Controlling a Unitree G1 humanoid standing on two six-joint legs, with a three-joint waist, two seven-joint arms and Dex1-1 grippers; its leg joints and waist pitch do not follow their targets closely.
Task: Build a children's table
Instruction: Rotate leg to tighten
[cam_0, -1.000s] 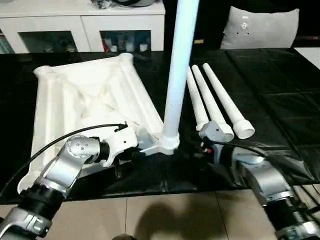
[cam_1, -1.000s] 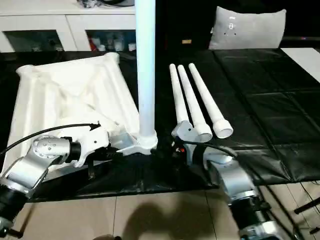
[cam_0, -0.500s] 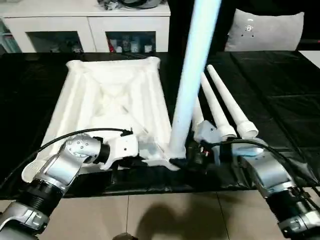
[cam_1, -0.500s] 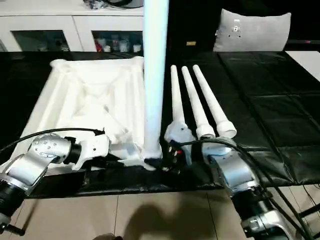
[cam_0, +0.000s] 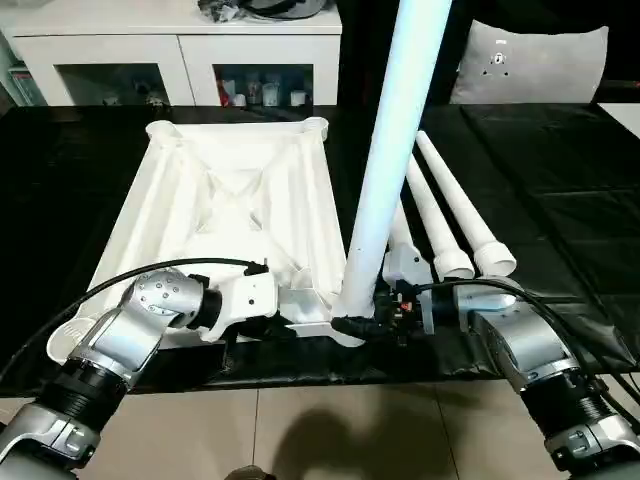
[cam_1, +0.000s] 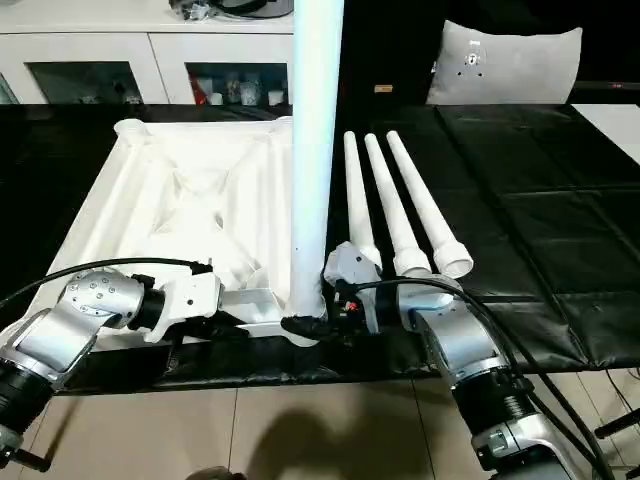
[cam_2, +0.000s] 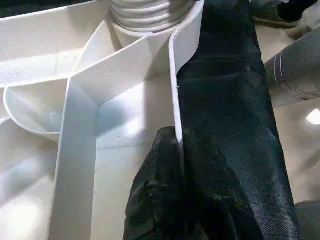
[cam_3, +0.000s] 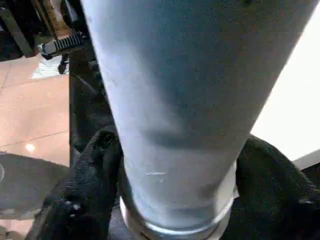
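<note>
A white plastic rectangular tabletop (cam_0: 232, 215) lies ribbed underside up on a black mat (cam_0: 560, 170). From its corner socket at about five o'clock, a long white tube leg (cam_0: 392, 150) rises, leaning slightly toward one o'clock. The right gripper (cam_0: 362, 325) reaches in from four o'clock, its black fingers set about the leg's base. The left gripper (cam_0: 300, 310), coming from eight o'clock, meets the tabletop's near rim. At three o'clock, three more white tube legs (cam_0: 455, 215) lie side by side. A white cabinet with glass doors (cam_0: 180, 60) stands at twelve o'clock.
</note>
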